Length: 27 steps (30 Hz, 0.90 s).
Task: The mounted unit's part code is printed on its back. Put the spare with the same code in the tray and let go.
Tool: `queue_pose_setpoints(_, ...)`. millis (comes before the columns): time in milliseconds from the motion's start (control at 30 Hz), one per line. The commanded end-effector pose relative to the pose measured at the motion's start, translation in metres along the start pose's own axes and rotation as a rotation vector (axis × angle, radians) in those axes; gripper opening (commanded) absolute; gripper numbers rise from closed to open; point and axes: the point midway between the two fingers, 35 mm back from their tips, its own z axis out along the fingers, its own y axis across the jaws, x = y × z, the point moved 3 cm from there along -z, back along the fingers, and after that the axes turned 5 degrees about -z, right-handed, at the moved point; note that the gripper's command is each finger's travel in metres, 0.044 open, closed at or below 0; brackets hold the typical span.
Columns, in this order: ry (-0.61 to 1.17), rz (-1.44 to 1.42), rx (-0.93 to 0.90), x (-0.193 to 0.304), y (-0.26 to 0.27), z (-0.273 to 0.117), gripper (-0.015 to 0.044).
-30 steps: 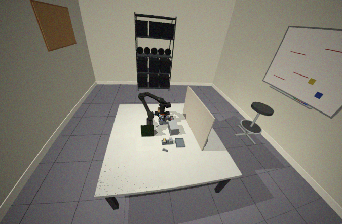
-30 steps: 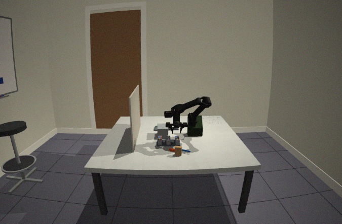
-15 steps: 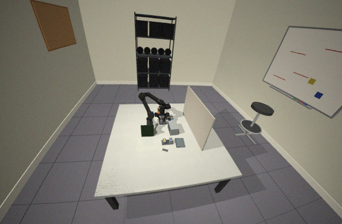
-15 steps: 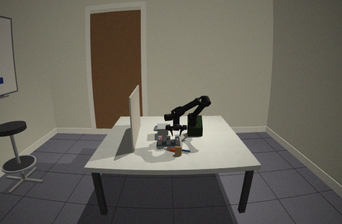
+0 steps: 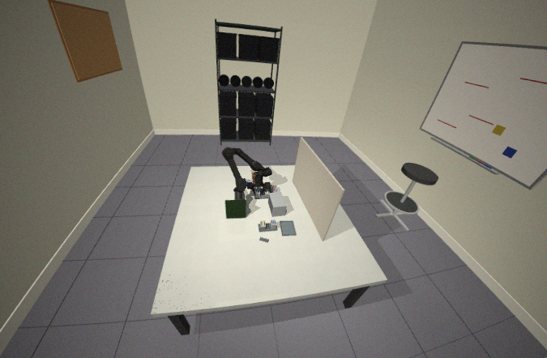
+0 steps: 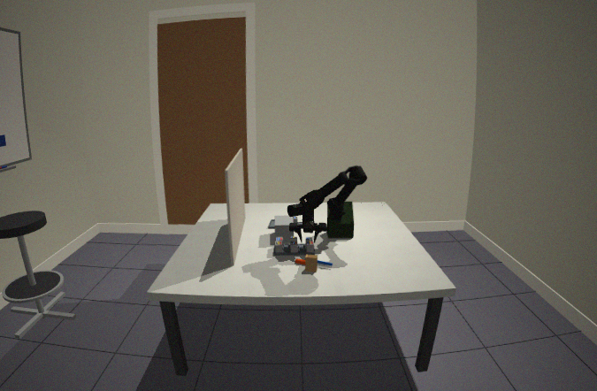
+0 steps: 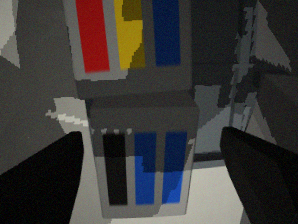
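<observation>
My gripper [image 6: 308, 239] [image 7: 153, 139] is open and points down over the rack of spares [image 6: 280, 253]. In the wrist view its fingers stand on either side of a grey spare [image 7: 150, 117] with one black and two blue stripes, with gaps at both sides. Another grey spare [image 7: 135, 86] with red, yellow and blue stripes is just beyond it. The shallow blue-grey tray [image 5: 288, 228] lies beside a grey fixture [image 5: 267, 230] bearing small striped units, too small to read. I cannot make out the mounted unit's code.
A grey box [image 5: 277, 207] [image 6: 283, 224] stands between rack and tray. A tall beige panel [image 5: 318, 189] [image 6: 235, 207] stands to one side. An orange block [image 6: 310, 264], a red-orange piece [image 6: 300, 261] and a blue pen [image 6: 325, 263] lie near the rack. A small grey piece [image 5: 263, 239] lies near the fixture.
</observation>
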Motion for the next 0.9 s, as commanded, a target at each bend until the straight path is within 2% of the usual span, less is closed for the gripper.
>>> queue_pose_setpoints(0,0.003,0.008,-0.004,0.0011,0.0020,0.0075,0.0300)
queue_pose_setpoints(433,-0.002,0.009,-0.004,0.0003,0.0036,0.0143,0.0300)
queue_pose_setpoints(600,-0.006,0.004,-0.005,-0.0005,0.0037,0.0135,0.0169)
queue_pose_setpoints(833,-0.006,0.004,-0.005,-0.0005,0.0037,0.0135,0.0122)
queue_pose_setpoints(867,-0.006,0.004,-0.005,-0.0005,0.0037,0.0135,0.0096)
